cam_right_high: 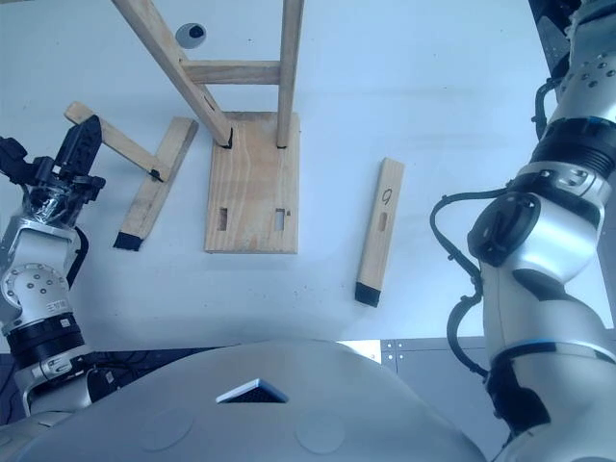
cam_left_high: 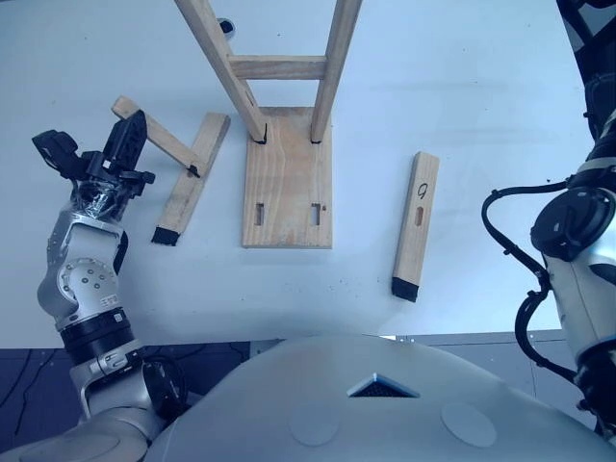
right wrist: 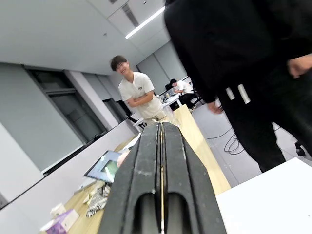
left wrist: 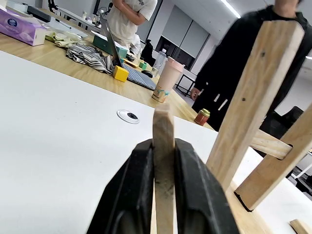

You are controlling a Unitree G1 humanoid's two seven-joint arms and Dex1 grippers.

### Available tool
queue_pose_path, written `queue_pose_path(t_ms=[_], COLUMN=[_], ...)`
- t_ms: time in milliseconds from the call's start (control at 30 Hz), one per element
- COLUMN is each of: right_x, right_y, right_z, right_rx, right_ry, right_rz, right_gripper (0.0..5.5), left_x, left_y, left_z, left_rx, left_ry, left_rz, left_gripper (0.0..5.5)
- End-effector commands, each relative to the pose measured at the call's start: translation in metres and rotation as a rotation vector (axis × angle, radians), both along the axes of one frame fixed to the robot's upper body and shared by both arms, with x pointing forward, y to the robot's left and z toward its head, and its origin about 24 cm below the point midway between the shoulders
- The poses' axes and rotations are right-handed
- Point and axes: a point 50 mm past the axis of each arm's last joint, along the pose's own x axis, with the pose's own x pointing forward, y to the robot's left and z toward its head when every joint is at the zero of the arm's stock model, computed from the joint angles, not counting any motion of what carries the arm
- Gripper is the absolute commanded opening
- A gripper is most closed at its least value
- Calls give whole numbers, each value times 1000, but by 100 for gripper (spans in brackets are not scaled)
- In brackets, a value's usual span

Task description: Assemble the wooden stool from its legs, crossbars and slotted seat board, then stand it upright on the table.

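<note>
left eye view: slotted seat board lies flat on the table, two legs standing in its far slots and tied by a crossbar; the two near slots are empty, so i judge the stool about half built. left gripper is clamped on the free end of a second crossbar, whose other end sits in a third leg lying flat just left of the board; the left wrist view confirms it, fingers pressed against the bar's two faces. holding by the bar end probably lets the arm lift bar and leg as one piece and tip the leg toward a near slot. fourth leg lies loose, well right of the board, black foot toward the robot, mortise up, likely parked for the right arm. right gripper is closed on nothing. in the way: the standing pair rises over the board's far end and could catch the lifted bar. also a round cable grommet in the table behind the frame, and a pink cup on a bench beyond
</note>
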Motion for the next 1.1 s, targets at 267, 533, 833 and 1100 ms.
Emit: queue_pose_path(t_ms=[267, 533, 833, 1100], right_x=[2, 2, 5, 4], right_y=[5, 5, 11, 9], right_z=[0, -6, -9, -13], right_rx=[-13, -4, -27, -31], right_ry=[-12, 0, 16, 28], right_rz=[7, 7, 31, 23], right_gripper=[0, 0, 0, 0], left_x=[-2, 5, 5, -5], left_y=[24, 18, 13, 17], left_z=[9, 1, -17, -11], left_rx=[74, 49, 41, 157], left_ry=[-14, -5, 38, 31], left_rz=[37, 18, 4, -10], left_gripper=[37, 37, 37, 37])
